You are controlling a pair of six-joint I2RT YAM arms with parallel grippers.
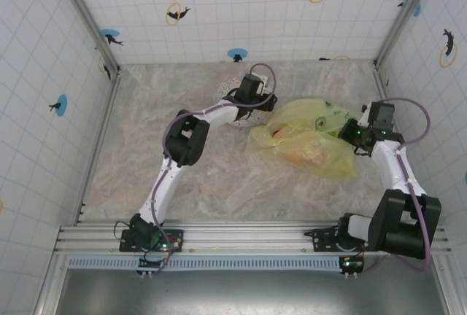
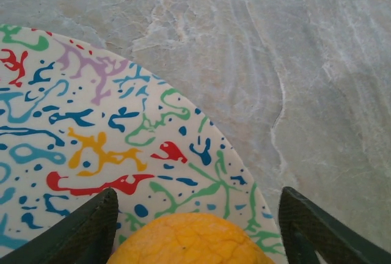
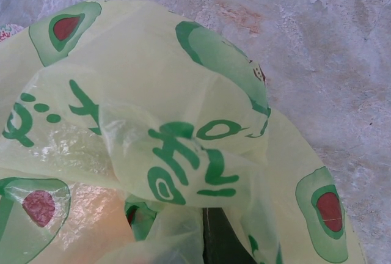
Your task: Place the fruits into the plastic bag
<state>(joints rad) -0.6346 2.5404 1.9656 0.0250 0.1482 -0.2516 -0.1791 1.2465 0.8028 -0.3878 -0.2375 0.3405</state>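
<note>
Left gripper (image 2: 198, 197) jaws flank a dimpled orange-yellow round fruit (image 2: 189, 242), cut off below, on the glossy splatter-patterned white plate (image 2: 91, 123); whether they grip it cannot be told. Right gripper (image 1: 355, 134) pinches the crinkly translucent yellow-green avocado-print plastic bag (image 3: 153, 93), its fingers hidden under the film.

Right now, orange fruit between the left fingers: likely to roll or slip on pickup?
Orange fruit looks round, so a nudge would probably roll it across the smooth plate. Its dimpled skin likely gives the fingers decent grip. Weight can't be judged from here.
</note>
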